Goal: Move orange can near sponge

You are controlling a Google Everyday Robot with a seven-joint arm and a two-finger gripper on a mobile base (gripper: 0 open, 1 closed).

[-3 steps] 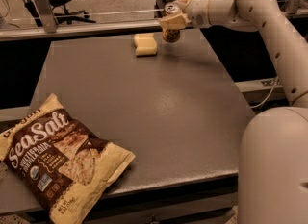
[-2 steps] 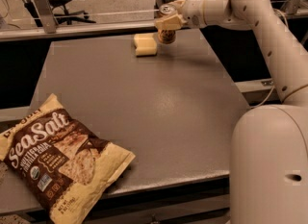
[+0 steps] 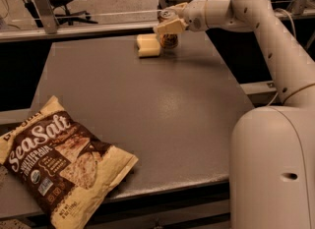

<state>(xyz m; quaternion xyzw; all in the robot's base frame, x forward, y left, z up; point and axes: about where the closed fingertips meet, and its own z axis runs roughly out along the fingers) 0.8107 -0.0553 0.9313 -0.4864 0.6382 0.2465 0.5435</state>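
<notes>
The orange can [image 3: 171, 41] stands upright at the far edge of the grey table [image 3: 147, 110], right beside the pale yellow sponge [image 3: 147, 45], touching or almost touching its right side. My gripper [image 3: 169, 24] reaches in from the right and is opening around the upper part of the can. One pale finger [image 3: 167, 26] crosses the front of the can and hides its middle. The silver top shows just above the finger.
A large yellow-and-brown "Sea Salt" chip bag [image 3: 54, 164] lies at the near left corner and overhangs the table's edge. My white arm [image 3: 266, 31] and base [image 3: 275, 169] fill the right side. A rail runs behind the table's far edge.
My gripper has carried the can left and down, from a little right of the sponge to right against it.
</notes>
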